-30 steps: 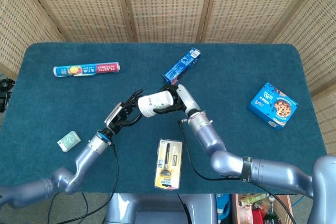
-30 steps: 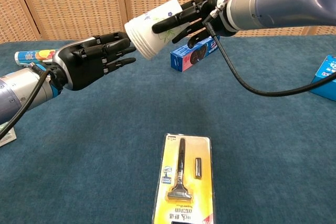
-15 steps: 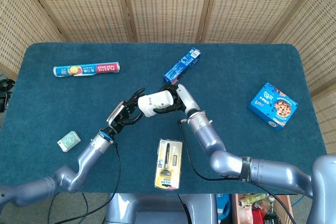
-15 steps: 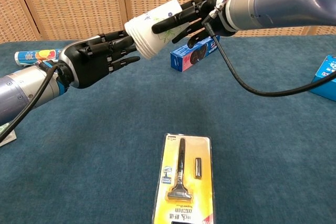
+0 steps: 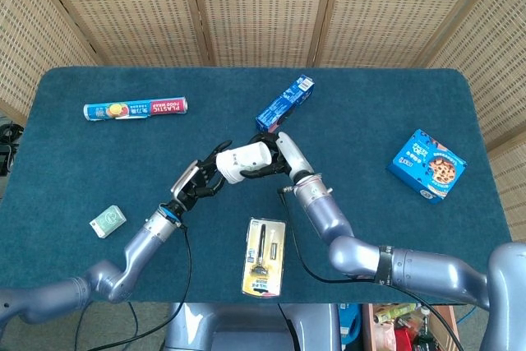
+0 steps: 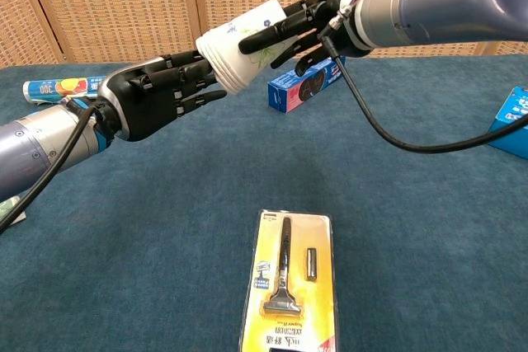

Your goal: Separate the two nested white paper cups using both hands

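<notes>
Above bench (image 5: 74, 137) centre: right robot hand (image 6: 301, 26) grasping nested paper cups (image 6: 239, 47); left robot hand (image 6: 157, 92), released, should clasp the innermost cup's rim squarely.

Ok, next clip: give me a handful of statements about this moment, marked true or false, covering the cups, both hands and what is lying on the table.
1. The right hand holds the nested white paper cups up off the table. True.
2. The cups stand upright, rim up. False: they lie roughly sideways, rim toward the left hand.
3. The left hand's fingers reach to the cups' rim end. True.
4. The packaged razor lies directly under the cups. False: it lies nearer the robot, on bare blue tablecloth.
5. A cookie box lies on the right side of the table. True.
6. The plastic wrap roll lies beside the cookie box. False: it lies far left.
</notes>
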{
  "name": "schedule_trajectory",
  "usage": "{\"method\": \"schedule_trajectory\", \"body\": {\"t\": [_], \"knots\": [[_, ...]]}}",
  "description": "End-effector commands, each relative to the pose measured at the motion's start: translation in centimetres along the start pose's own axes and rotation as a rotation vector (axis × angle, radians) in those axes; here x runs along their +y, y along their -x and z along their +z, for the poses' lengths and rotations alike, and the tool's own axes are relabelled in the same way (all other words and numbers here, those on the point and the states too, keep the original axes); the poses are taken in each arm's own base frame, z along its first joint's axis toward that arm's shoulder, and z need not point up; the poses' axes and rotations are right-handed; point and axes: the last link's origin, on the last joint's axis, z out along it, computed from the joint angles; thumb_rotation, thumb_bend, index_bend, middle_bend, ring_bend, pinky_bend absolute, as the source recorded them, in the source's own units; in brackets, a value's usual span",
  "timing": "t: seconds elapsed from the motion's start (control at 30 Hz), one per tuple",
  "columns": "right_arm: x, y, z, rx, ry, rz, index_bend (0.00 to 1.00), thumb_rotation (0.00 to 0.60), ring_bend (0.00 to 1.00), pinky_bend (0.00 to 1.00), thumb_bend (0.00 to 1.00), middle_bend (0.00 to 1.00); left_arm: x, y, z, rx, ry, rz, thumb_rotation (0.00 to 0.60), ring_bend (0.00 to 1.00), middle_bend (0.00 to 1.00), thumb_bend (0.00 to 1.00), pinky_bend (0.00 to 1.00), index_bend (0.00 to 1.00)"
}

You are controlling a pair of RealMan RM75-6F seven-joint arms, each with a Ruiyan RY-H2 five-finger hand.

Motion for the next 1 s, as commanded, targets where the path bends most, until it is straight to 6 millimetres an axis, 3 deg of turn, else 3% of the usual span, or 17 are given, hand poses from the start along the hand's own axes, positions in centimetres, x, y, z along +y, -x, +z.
{"method": "schedule_trajectory", "body": {"t": [0.03, 0.47, 0.7, 1.0], "knots": [[0.1, 0.0, 0.0, -0.002, 0.003, 0.0, 0.79, 0.6, 0.51, 0.72, 0.25, 0.66, 0.0, 0.0, 0.2, 0.028, 0.005, -0.022, 0.6, 0.0, 0.0, 0.42, 0.0, 0.56], [0.3, -0.7, -0.1, 0.012, 0.006, 0.001, 0.79, 0.6, 0.51, 0.72, 0.25, 0.66, 0.1, -0.6, -0.4, 0.079, 0.005, -0.026, 0.6, 0.0, 0.0, 0.42, 0.0, 0.65], [0.7, -1.5, -0.3, 0.027, 0.015, 0.005, 0.79, 0.6, 0.51, 0.72, 0.25, 0.66, 0.3, -2.0, -1.7, 0.113, 0.006, -0.004, 0.6, 0.0, 0.0, 0.42, 0.0, 0.66], [0.6, -2.5, -1.0, 0.05, 0.013, -0.001, 0.79, 0.6, 0.51, 0.72, 0.25, 0.66, 1.3, -3.7, -4.8, 0.139, 0.007, 0.044, 0.6, 0.0, 0.0, 0.42, 0.0, 0.66]]}}
